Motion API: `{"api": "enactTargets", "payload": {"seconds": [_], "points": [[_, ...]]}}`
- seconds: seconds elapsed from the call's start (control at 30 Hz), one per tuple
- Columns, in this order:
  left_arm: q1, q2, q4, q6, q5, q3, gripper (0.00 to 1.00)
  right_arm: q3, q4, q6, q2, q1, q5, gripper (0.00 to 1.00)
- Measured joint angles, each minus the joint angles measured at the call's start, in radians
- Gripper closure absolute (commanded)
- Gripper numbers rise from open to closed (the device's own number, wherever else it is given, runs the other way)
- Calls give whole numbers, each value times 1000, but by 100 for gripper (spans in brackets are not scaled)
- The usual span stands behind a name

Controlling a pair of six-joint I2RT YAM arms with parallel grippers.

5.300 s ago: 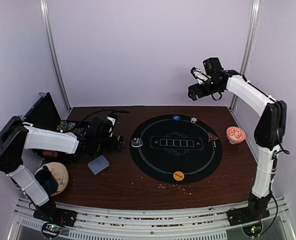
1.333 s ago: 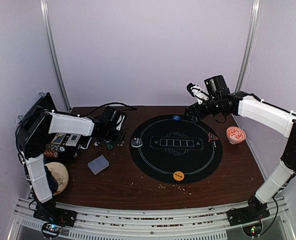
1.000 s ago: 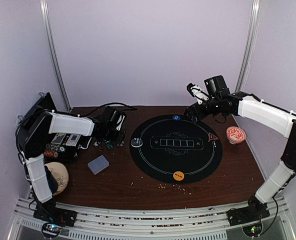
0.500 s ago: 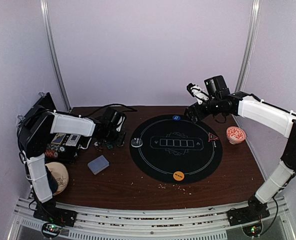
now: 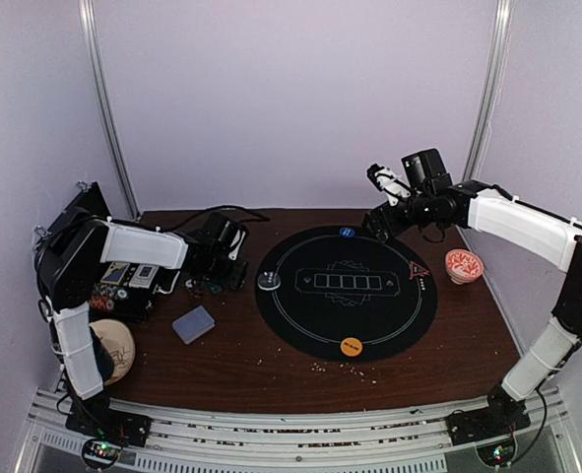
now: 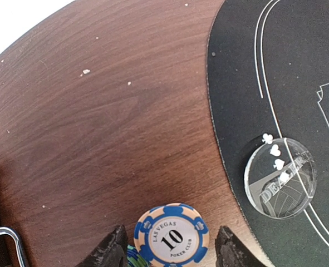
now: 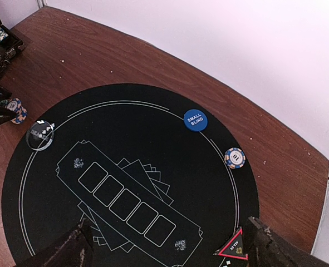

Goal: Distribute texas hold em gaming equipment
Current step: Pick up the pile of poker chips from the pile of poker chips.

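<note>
My left gripper (image 6: 170, 245) stands open around a blue-and-cream "10" poker chip (image 6: 171, 233), with a gap on each side. That chip lies on the wood just left of the black mat (image 6: 298, 67), on top of a teal chip (image 6: 132, 257). From above, the left gripper (image 5: 224, 274) sits low at the mat's left edge. My right gripper (image 5: 379, 225) hovers open and empty over the mat's far side. On the mat lie a blue disc (image 7: 195, 120), another chip (image 7: 235, 158), a red triangle marker (image 7: 232, 247) and an orange disc (image 5: 351, 346). The card deck (image 5: 193, 323) lies on the wood.
A clear dealer disc (image 6: 280, 177) rests on the mat's left rim. An open black case with chips (image 5: 123, 281) stands at the far left, with a round tan object (image 5: 113, 347) in front of it. A red-and-white bowl (image 5: 464, 264) sits right of the mat.
The left jaws have opened and let go of the chip stack beside the mat. The right arm has stayed still over the last second.
</note>
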Motion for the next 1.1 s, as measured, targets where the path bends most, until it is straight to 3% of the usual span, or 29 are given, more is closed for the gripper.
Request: {"api": "enactTargets", "payload": {"seconds": [0.6, 1.1], "points": [[6, 14, -16, -3, 3, 3, 46, 0, 0, 0, 0, 0, 0, 6], [6, 19, -20, -6, 11, 3, 66, 0, 0, 0, 0, 0, 0, 6]]}}
